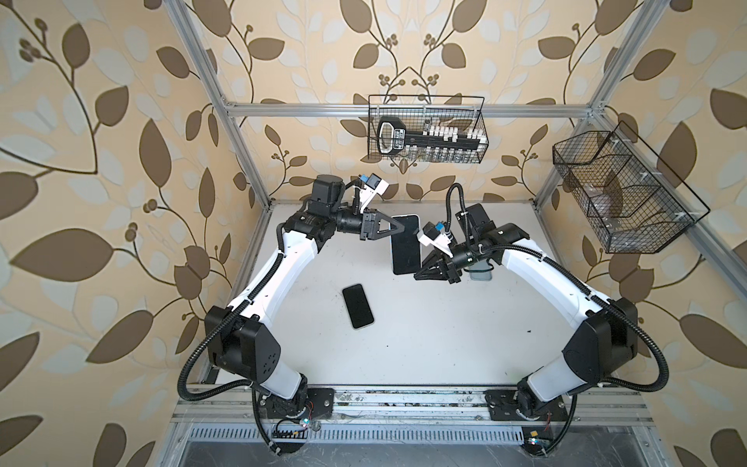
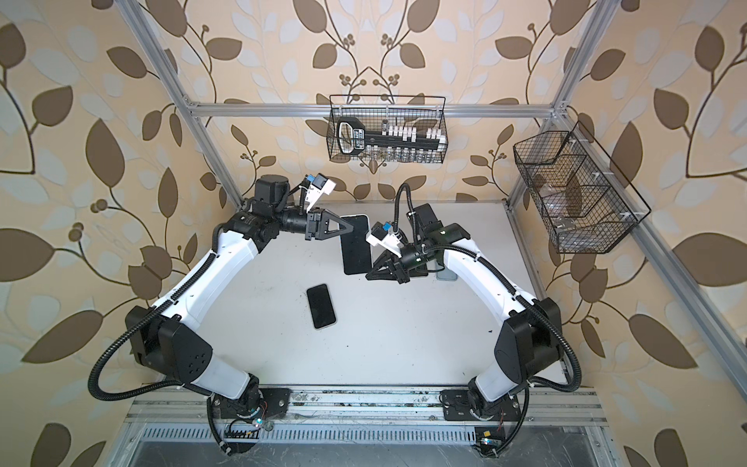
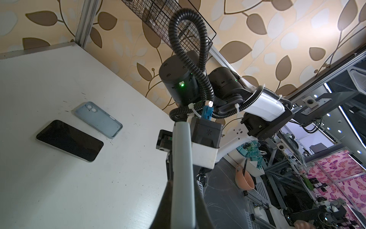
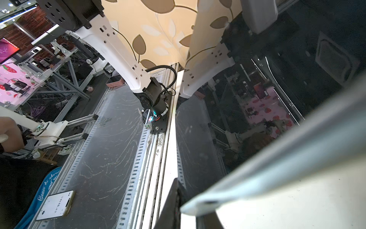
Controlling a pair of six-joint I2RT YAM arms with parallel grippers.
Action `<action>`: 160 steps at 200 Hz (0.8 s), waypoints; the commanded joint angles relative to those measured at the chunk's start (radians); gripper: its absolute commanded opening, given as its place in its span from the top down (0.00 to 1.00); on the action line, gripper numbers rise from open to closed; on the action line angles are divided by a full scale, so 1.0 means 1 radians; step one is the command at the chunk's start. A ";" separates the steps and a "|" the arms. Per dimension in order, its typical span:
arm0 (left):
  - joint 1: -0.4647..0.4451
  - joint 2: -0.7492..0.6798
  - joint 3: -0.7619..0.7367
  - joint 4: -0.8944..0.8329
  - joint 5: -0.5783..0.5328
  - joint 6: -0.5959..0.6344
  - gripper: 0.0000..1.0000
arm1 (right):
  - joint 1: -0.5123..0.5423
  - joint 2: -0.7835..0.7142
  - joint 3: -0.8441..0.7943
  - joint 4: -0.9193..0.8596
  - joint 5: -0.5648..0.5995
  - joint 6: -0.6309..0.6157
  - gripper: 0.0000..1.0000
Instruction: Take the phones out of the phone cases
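left fingers (image 1: pixel 398 229) clamped on side edge of held phone (image 1: pixel 405 250), far end | right fingers (image 1: pixel 423 274) clamped on its near corner | held phone raised above surface (image 1: pixel 444 331), pale phone case (image 3: pixel 182 168) round its rim | spare phone (image 1: pixel 357 306) flat on surface | second case (image 3: pixel 98 119) empty | rear wire basket (image 1: pixel 465 113) holds black-and-white rack (image 1: pixel 440 139)

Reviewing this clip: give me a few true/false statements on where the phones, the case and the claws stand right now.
1. The left claw and the right claw both grip the raised phone. True.
2. On the table, another phone lies flat. True.
3. The pale blue case has a phone in it. False: it lies empty on the table.
4. The back-wall basket is empty. False: it holds a black tool with white pieces.
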 commanded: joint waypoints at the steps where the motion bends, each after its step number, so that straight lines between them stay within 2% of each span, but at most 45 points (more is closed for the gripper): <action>1: -0.016 -0.053 0.024 0.071 0.107 -0.055 1.00 | 0.000 0.024 0.020 -0.025 0.016 -0.043 0.89; 42: -0.025 -0.068 -0.024 0.207 0.113 -0.202 1.00 | -0.009 0.026 -0.003 -0.006 0.000 -0.086 0.89; 82: -0.066 -0.072 -0.039 0.236 0.101 -0.280 1.00 | -0.004 0.042 -0.042 0.070 0.038 -0.070 0.87; 143: -0.107 -0.129 -0.055 0.236 0.168 -0.264 1.00 | 0.004 0.082 -0.094 0.200 0.157 -0.007 0.86; 160: -0.107 -0.138 -0.055 0.203 0.175 -0.227 1.00 | 0.015 0.067 -0.129 0.278 0.240 0.030 0.84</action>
